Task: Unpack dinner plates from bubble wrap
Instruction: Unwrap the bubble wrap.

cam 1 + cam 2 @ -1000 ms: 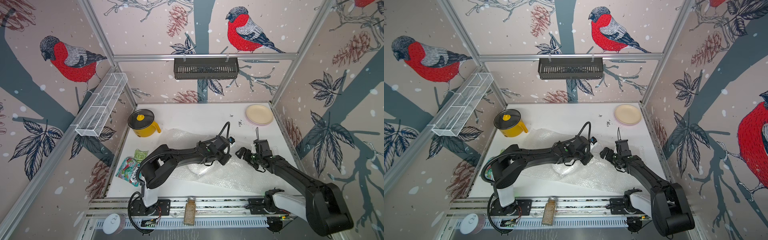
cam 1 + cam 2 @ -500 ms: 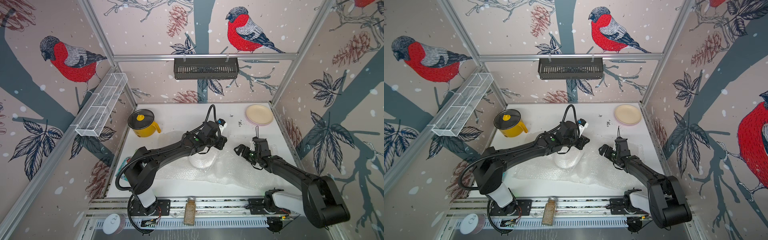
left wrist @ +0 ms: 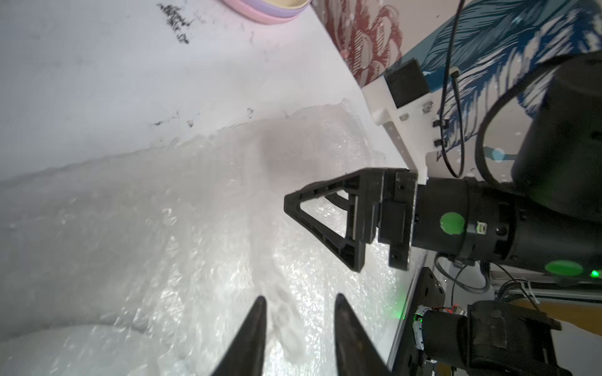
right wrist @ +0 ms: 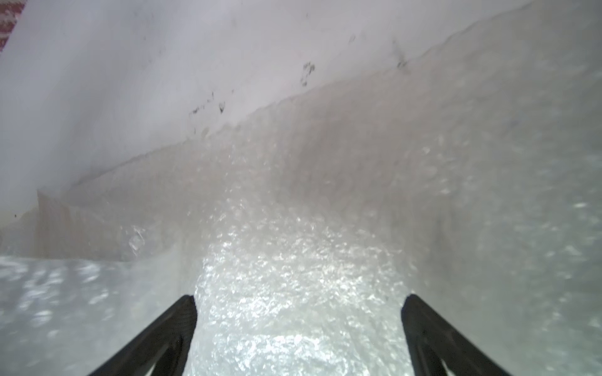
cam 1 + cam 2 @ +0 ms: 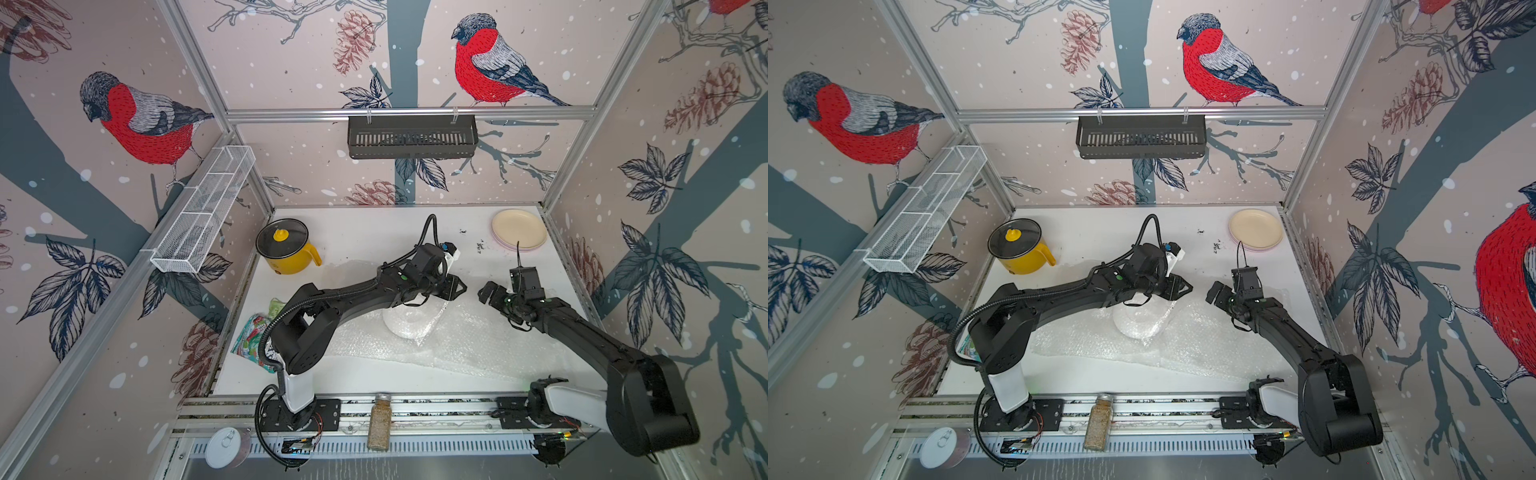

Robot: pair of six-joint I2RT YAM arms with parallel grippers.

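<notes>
**Left gripper** [image 5: 456, 286]: the jaws stand partly apart with nothing between them. In the left wrist view the two dark fingertips [image 3: 260, 304] hang over the clear, crinkled bubble wrap [image 3: 156, 228]. They do not touch it.

**Right gripper** [image 5: 485, 291]: the jaws are spread wide and hold nothing. The right wrist view shows only wrap under the gap. The two grippers face each other tip to tip, near but apart.

**Wrapped item:** a round white plate [image 5: 401, 325] lies on the wrap below the left wrist, part hidden by the arm. A loose fold of the sheet is draped over its right side. No print can be made out on it.

**Wrap:** the sheet is spread flat over the middle and near right of the white tabletop [image 5: 365, 232], reaching under both forearms.

**Unwrapped items:** a stack of plates [image 5: 519, 233] sits in the far right corner, well apart from the wrap. A cream plate is on top. The left wrist view shows lilac and pink rims [image 3: 260, 16] beneath it.

**Surroundings:**
- A yellow pot with a black glass lid [image 5: 286, 253] stands at the far left.
- Colourful snack bags [image 5: 252, 337] lie by the left arm's base.
- A spice jar [image 5: 379, 422] and a small white tin lid [image 5: 222, 446] rest on the front rail.
</notes>
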